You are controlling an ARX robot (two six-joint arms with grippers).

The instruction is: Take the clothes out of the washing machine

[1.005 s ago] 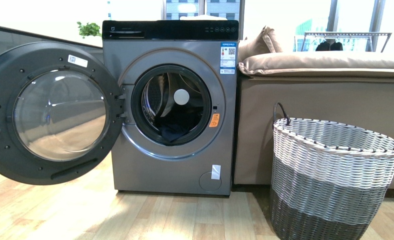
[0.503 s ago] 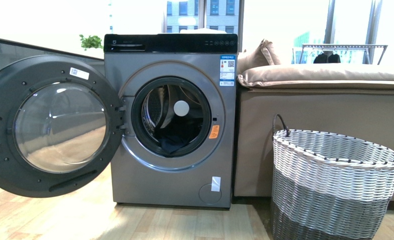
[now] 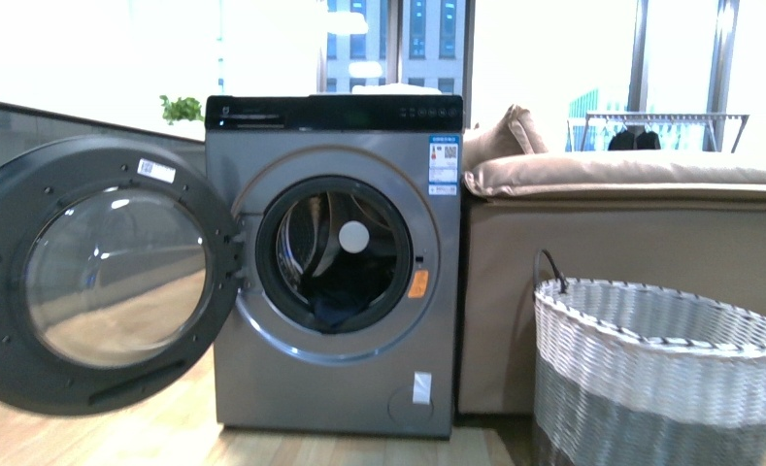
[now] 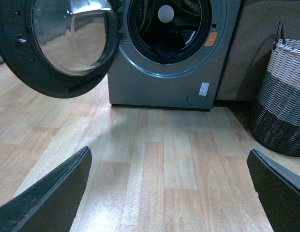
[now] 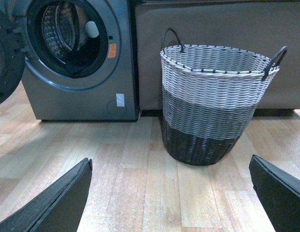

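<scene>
Everything ahead of me sits lower in the front view than it did 1 second ago: the black top panel (image 3: 335,112) of the washing machine (image 3: 335,393) has dropped well away from the upper edge, and the base of the woven basket (image 3: 650,379) is now cut off below. Farthest left, the round door (image 3: 102,277) hangs swung wide open on its hinge, with its glass turned toward me. Beside it the grey machine stands on the wooden floor (image 4: 155,125), with a blue label (image 3: 444,152) at the upper right corner of its front and an orange sticker (image 3: 417,283) just right of the opening. The clothes (image 3: 335,299) lie as a dark heap at the bottom of the drum (image 3: 306,233), just behind its front rim. Against the machine's right side stands the beige sofa (image 3: 631,262), with a cushion (image 3: 631,173) along its top edge. The basket stands on the floor in front of the sofa, apart from the machine. My left gripper (image 4: 168,151) is spread wide, its 2 dark fingers showing only floor between them and pinching nothing, facing the machine's front from well back. My right gripper (image 5: 170,158) is spread just as wide and holds nothing, with the basket ahead of it.
</scene>
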